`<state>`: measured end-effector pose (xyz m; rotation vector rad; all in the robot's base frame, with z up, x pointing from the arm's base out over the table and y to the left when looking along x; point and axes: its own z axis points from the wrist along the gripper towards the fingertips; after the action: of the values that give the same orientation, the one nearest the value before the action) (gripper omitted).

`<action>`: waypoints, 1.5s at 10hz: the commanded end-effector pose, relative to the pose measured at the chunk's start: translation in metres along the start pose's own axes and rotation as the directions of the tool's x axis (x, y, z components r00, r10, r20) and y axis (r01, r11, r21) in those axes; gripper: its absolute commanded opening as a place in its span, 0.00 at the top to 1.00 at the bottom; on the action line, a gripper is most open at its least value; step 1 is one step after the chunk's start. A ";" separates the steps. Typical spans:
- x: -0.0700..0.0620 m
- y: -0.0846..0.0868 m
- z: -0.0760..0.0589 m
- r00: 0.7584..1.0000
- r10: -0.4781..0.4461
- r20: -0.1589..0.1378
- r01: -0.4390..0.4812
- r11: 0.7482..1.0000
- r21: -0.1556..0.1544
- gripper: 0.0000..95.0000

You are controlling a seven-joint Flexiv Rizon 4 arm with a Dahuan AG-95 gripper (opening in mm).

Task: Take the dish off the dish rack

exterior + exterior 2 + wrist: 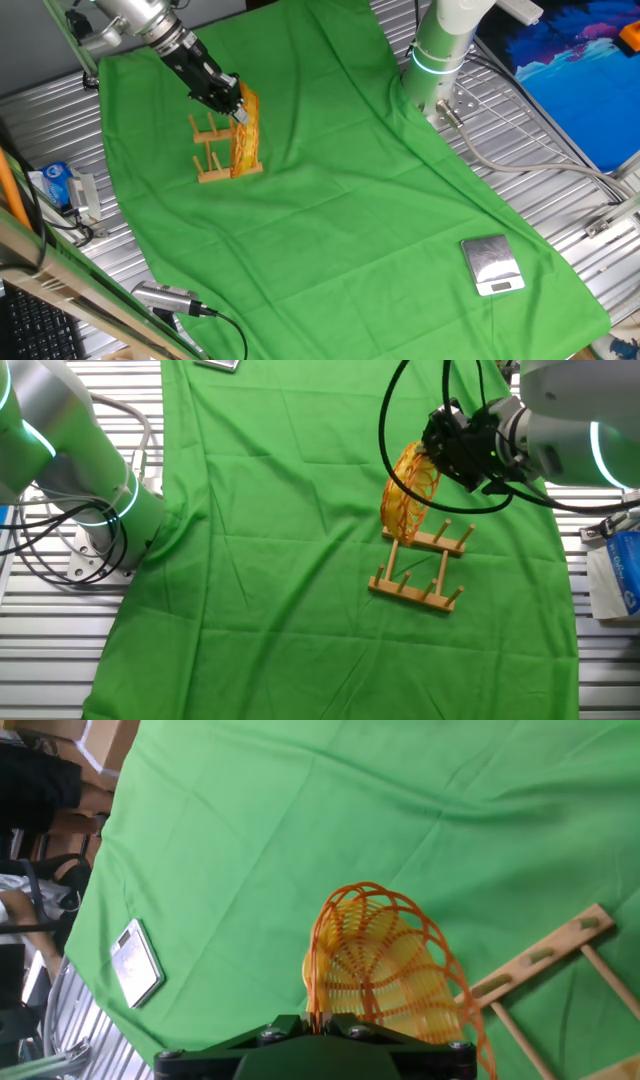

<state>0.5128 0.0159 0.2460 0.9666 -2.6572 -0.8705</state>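
Fixed views: green cloth (330,200) over slatted metal table (560,190).

- A wrinkled green cloth (330,200) covered most of a ribbed metal table (560,190), its slats left bare along the edges.
- A square silver scale (492,264) sat on the cloth near one corner, well apart from everything else.
- Grey cables (50,550) looped across the bare metal at one side.
- A blue-and-white packet (55,182) lay at the table's edge.
- A blue and purple patterned sheet (570,70) filled the area beyond the far side.
- Even, shadowless light fell over the whole scene.
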 end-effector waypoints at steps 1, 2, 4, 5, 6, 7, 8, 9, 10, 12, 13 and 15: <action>-0.001 -0.001 -0.001 1.000 -0.013 -0.006 0.013 1.000 -0.006 1.00; -0.001 -0.001 -0.001 1.000 -0.024 -0.008 0.024 1.000 -0.007 1.00; -0.001 -0.001 -0.001 0.999 -0.049 -0.013 0.049 0.999 -0.007 1.00; -0.001 -0.001 -0.001 0.998 -0.061 -0.015 0.061 0.998 -0.008 1.00; -0.001 -0.001 -0.001 0.998 -0.068 -0.015 0.068 0.998 -0.007 1.00; -0.001 -0.001 -0.001 0.997 -0.078 -0.015 0.078 0.997 -0.008 1.00; -0.001 -0.001 -0.001 0.995 -0.098 -0.016 0.098 0.995 -0.009 1.00; -0.001 -0.001 -0.001 0.995 -0.098 -0.015 0.098 0.995 -0.009 1.00; -0.001 -0.001 -0.001 0.996 -0.089 -0.013 0.089 0.996 -0.007 1.00; -0.001 -0.001 -0.001 0.997 -0.078 -0.004 0.078 0.997 -0.006 1.00; -0.006 0.003 0.003 0.997 -0.075 0.006 0.075 0.997 -0.001 1.00; -0.024 0.020 0.015 0.998 -0.053 0.027 0.053 0.998 0.016 1.00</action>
<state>0.5151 0.0488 0.2453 1.0472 -2.6789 -0.8768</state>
